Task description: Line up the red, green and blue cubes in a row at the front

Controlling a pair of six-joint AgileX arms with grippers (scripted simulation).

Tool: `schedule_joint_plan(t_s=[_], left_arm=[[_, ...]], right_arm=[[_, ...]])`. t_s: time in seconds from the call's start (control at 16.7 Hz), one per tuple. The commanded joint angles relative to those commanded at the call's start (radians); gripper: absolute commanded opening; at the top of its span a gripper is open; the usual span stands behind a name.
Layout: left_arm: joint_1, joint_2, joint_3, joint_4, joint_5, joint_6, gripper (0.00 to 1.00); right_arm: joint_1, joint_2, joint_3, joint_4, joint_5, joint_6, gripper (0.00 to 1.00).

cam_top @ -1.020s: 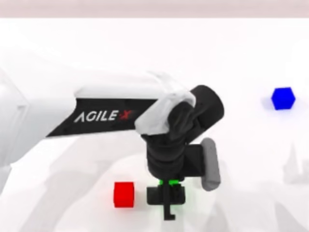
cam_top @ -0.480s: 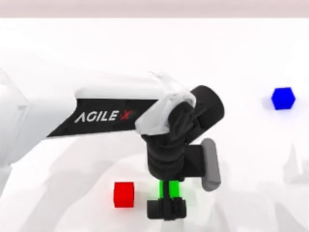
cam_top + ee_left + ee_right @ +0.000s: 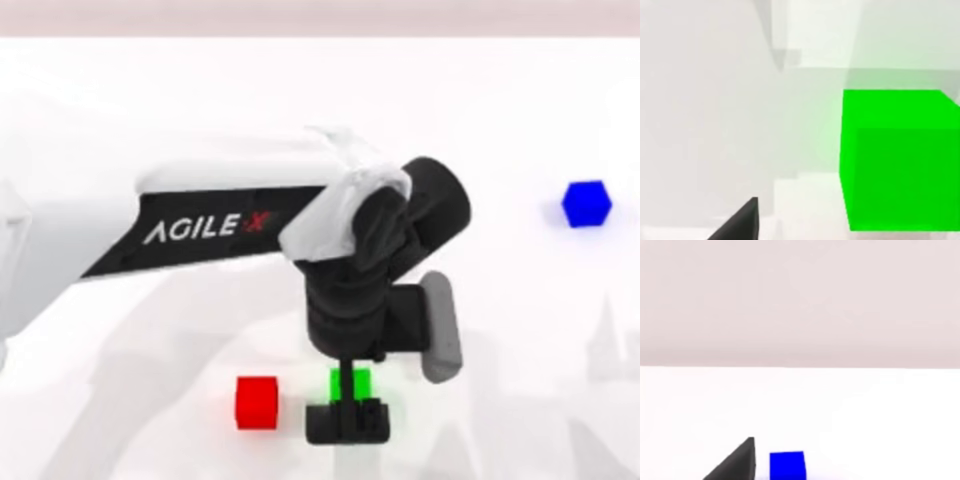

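Top view: my left end effector hangs over the small matte bright green cube low in the centre of the frame. I can't tell if its fingers are apart. The matte red cube sits just left of it, so the row looks begun. The deep blue cube waits at the right edge, well apart.

Left wrist view: green cube fills the lower right, nothing gripping it.

Right wrist view: blue cube near the bottom edge beside a dark fingertip; that arm looks parked.
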State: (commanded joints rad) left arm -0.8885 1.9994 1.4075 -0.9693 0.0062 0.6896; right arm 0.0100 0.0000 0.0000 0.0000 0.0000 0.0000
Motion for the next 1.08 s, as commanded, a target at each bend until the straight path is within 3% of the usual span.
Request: schedule_joint_plan(t_s=[0.24, 0.48, 0.78, 1.08], left_arm=[[0.011, -0.044, 0.094, -0.150, 0.001, -0.001, 1.00], [0.015, -0.061, 0.118, -0.182, 0.000, -0.002, 1.00], [0.039, -0.108, 0.069, -0.146, -0.005, -0.019, 1.00], [0.179, -0.371, -0.152, 0.006, -0.018, -0.109, 1.00]], right_arm=[[0.000, 0.000, 0.000, 0.000, 0.000, 0.000, 1.00], [0.000, 0.000, 0.000, 0.000, 0.000, 0.000, 1.00], [0.006, 0.061, 0.061, -0.045, -0.003, 0.001, 1.00], [0.021, 0.374, 0.368, -0.245, -0.003, 0.004, 1.00]])
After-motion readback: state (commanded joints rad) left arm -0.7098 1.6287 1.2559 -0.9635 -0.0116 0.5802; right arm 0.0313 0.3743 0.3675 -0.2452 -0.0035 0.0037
